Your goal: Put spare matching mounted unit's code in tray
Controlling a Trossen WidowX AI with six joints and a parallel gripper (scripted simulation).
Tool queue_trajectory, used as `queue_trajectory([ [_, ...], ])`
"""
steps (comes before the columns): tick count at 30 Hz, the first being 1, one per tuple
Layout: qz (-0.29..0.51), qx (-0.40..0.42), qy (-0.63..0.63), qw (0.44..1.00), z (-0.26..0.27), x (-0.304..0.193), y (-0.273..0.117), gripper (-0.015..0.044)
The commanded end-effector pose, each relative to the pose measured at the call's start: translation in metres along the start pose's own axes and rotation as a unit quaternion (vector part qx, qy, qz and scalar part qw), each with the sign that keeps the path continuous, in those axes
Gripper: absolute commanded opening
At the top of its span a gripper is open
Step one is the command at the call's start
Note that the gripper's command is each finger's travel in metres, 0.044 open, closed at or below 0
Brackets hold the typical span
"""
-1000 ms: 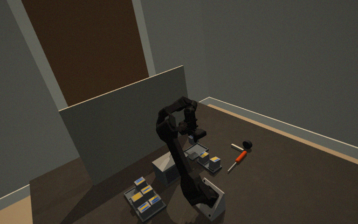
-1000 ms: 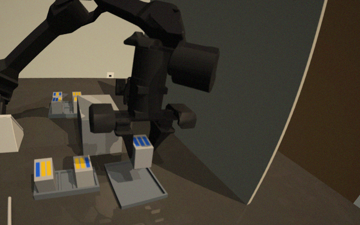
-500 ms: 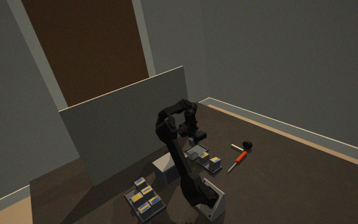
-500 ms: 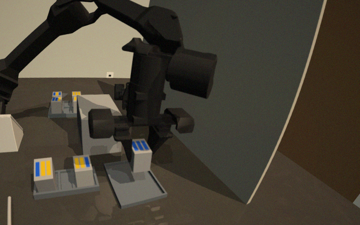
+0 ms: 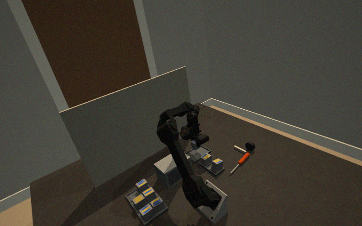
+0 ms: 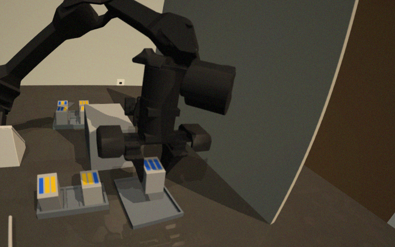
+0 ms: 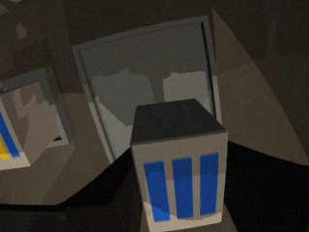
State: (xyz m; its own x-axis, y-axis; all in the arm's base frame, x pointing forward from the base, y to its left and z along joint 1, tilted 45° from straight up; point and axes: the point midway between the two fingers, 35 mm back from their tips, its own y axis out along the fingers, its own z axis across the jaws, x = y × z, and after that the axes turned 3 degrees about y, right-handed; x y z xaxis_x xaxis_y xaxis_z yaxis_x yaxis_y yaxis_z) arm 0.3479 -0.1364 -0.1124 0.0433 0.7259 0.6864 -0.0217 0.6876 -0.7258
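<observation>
while hand [image 6: 151,157] grips blue-striped spare [image 6: 154,176], block sits low over grey tray [image 6: 172,208].

Grey spare [image 6: 154,176] (three blue stripes) — upright, gripped over tray [image 6: 151,209].

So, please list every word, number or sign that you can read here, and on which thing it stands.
No words or numbers can be read in any view.
Block in the end effector: three blue stripes, no text.
Two blocks on the small rack: blue and yellow stripes, no text.
Blocks on the far rack: stripes only.
</observation>
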Motion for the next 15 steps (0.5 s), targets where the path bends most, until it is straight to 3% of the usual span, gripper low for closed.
queue_trajectory([
  [1,-0.002,0.0,0.003,1.0,0.0008,0.0012,0.0035,0.0],
  [15,-0.003,0.001,0.002,1.0,0.0021,0.0021,0.0132,0.0],
])
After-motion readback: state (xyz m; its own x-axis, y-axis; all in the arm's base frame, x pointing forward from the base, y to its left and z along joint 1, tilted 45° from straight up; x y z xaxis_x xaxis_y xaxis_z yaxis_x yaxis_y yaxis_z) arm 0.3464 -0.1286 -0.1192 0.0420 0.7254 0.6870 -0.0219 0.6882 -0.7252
